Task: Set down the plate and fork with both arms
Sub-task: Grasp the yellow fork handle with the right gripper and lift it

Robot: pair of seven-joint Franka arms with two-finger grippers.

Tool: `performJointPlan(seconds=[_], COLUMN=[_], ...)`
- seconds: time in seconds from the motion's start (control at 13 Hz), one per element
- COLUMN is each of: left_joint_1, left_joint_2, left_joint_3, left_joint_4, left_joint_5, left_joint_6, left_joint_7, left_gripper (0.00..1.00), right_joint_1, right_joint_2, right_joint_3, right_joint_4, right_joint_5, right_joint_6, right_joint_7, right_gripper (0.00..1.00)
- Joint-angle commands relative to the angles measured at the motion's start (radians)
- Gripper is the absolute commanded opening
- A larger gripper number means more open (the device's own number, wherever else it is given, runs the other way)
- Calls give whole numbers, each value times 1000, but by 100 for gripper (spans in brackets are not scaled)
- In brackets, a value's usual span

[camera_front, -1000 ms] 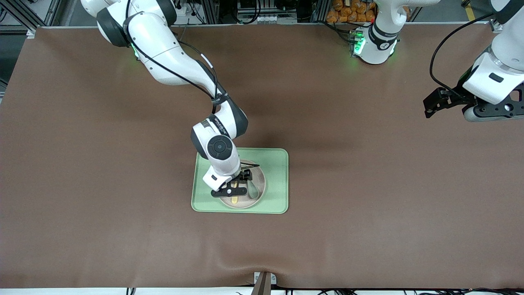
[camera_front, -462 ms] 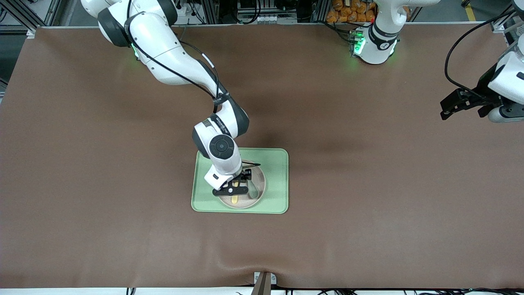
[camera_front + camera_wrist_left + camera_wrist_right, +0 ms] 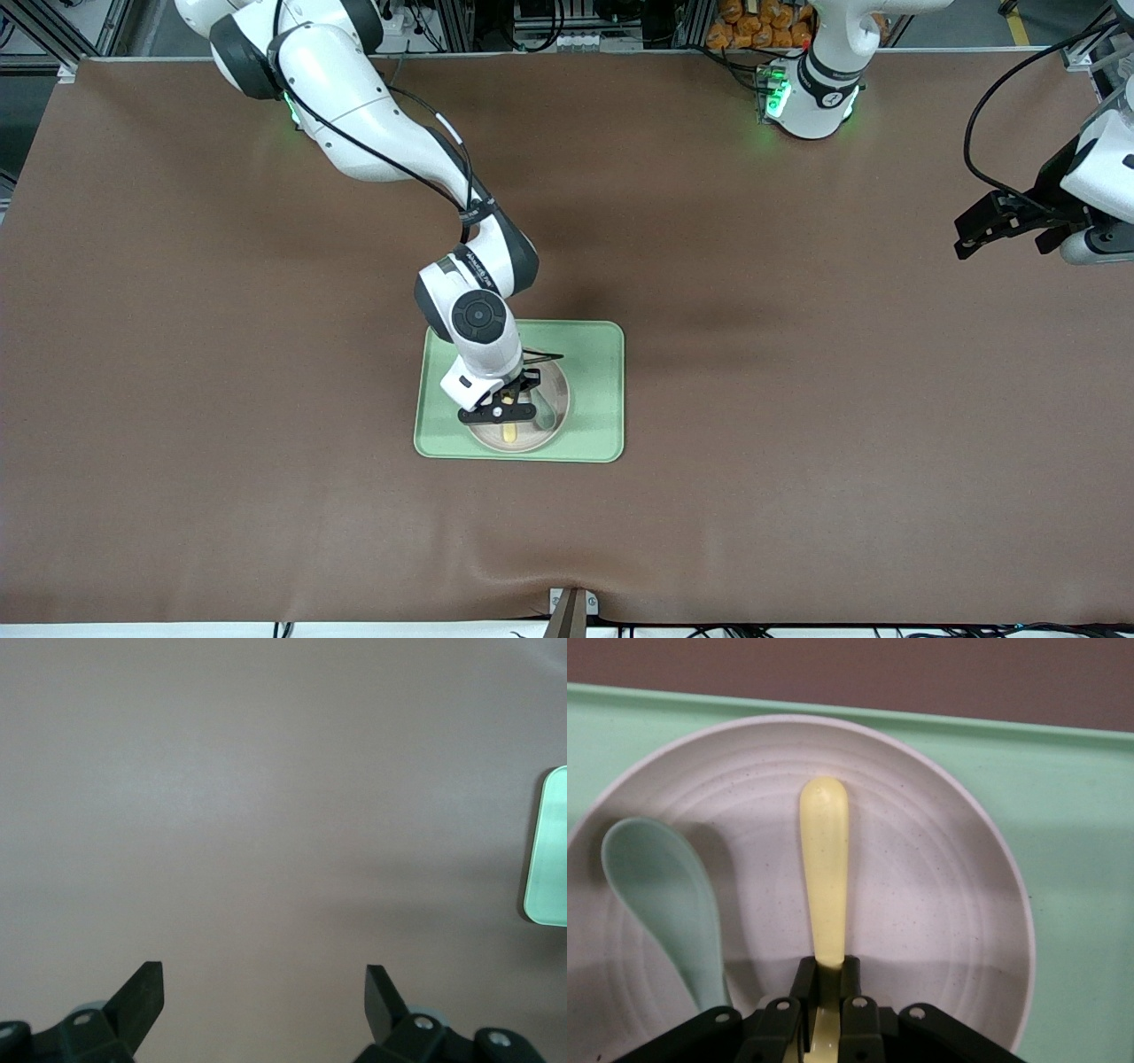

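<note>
The off-white plate (image 3: 534,440) sits on the light-green tray (image 3: 595,390) near the table's middle. My right gripper (image 3: 501,410) is low over the plate and shut on the pale-yellow fork (image 3: 510,433). In the right wrist view my right gripper (image 3: 827,970) pinches the fork (image 3: 825,859) partway along it, and the fork's rounded handle end reaches out over the plate (image 3: 939,904); the tines are hidden. My left gripper (image 3: 967,237) is open and empty above bare table at the left arm's end; it also shows in the left wrist view (image 3: 263,979).
A teal-green spoon (image 3: 660,895) lies in the plate beside the fork, seen also in the front view (image 3: 547,413). The tray's rim (image 3: 1072,815) surrounds the plate. A corner of the tray (image 3: 549,850) shows in the left wrist view. Brown mat covers the table.
My left arm has drawn back toward its own end of the table and then held still. My right gripper has stayed at the fork over the plate, shifting only slightly.
</note>
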Motion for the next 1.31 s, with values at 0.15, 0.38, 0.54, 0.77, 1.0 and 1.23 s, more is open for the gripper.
performJointPlan(seconds=[0.15,0.38,0.54,0.77,1.0,1.23], left_joint_1=[-3,-3,-5,-5,-6,-8], left_joint_2=[7,7,9,9,10,10], left_joint_3=[1,1,1,1,1,1], left_joint_4=[16,15,13,13,13,15], left_joint_5=[-20,-20,-20,-20,-20,-20], left_joint_6=[-2,-2,-2,-2,-2,-2], left_joint_7=[13,15,15,17,18,18], left_gripper=[100,100,100,100,100,100], right_joint_1=[7,-4,-9,-22,-68,-139], right_joint_2=[-8,-31,-54,-79,-129,-189], right_joint_3=[-2,-1,-2,-1,-2,-1], right_joint_4=[-10,-8,-8,-7,-11,-46], right_joint_5=[4,36,74,76,88,110], right_joint_6=[0,-5,-10,-43,-104,-157], right_joint_7=[32,27,24,24,32,16], right_gripper=[0,0,0,0,0,0])
